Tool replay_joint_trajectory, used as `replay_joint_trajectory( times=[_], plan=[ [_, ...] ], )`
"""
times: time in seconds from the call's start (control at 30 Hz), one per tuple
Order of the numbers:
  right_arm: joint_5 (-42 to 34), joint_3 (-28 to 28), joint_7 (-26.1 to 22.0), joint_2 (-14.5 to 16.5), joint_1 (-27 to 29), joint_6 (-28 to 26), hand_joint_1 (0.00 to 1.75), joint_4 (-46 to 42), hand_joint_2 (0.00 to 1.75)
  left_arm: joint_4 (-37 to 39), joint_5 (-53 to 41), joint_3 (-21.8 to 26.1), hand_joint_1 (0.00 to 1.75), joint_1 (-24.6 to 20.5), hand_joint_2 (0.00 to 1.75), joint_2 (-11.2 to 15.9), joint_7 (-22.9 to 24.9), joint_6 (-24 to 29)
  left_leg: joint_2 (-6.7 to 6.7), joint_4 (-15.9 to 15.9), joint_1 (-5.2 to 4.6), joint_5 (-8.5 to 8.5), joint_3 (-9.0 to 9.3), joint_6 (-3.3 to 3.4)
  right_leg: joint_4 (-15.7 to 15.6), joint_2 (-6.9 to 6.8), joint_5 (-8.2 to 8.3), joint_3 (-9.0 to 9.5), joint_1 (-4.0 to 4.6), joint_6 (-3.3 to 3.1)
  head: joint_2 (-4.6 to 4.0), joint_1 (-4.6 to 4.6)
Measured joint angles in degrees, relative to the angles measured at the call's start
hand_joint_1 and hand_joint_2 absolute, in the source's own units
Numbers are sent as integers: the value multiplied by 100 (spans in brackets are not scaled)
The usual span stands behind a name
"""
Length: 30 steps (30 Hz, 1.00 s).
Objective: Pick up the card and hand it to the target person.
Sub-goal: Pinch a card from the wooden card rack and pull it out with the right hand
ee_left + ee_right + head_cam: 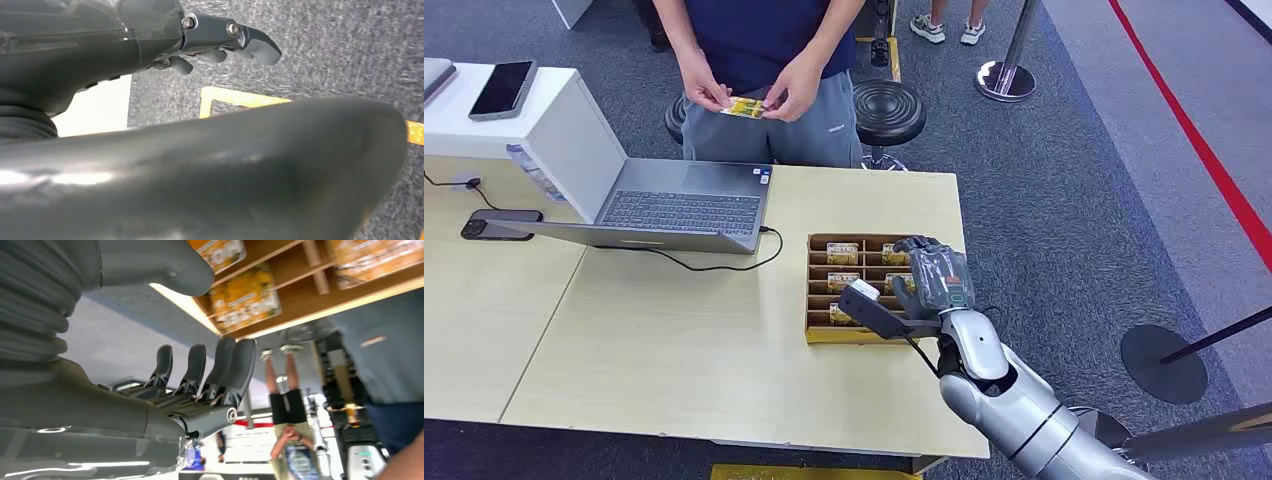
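Head view, left to right. A phone (502,88) lies on a white box (554,130) at the desk's (674,350) far left corner; a second phone (499,224) rests on the desk's left part. An open laptop (684,205) sits at the far edge, its cable (724,262) trailing toward the middle. Beyond the far edge a person (759,60) holds one card (745,106) between both hands.

Near the right edge stands a divided tray (819,290) holding more cards (842,250) in its compartments. The right robot hand (929,285) hovers over the tray's right side, fingers (220,365) straight, side by side and held away from the thumb (150,265), empty. The left robot hand (220,42) hangs over the carpet, its fingers stretched out nearly straight, holding nothing.

Handling, as a judgement: a card is probably light, thin, stiff and glossy, so it is likely to slip and, lying flat in a compartment, offers little to grip. A pinch across an exposed edge between thumb and finger seems best, lifting one end first so it clears the dividers.
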Motion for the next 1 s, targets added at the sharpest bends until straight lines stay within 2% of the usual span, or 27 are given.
replay_joint_trajectory(
  times=[1.0],
  plan=[
    [30,-2,0,10,0,16,115,-2,175,0,0,-2,0,0,0,0,-1,0,0,0,0,0,0,0,0,0,0,0,0,0,0,0]
  ],
)
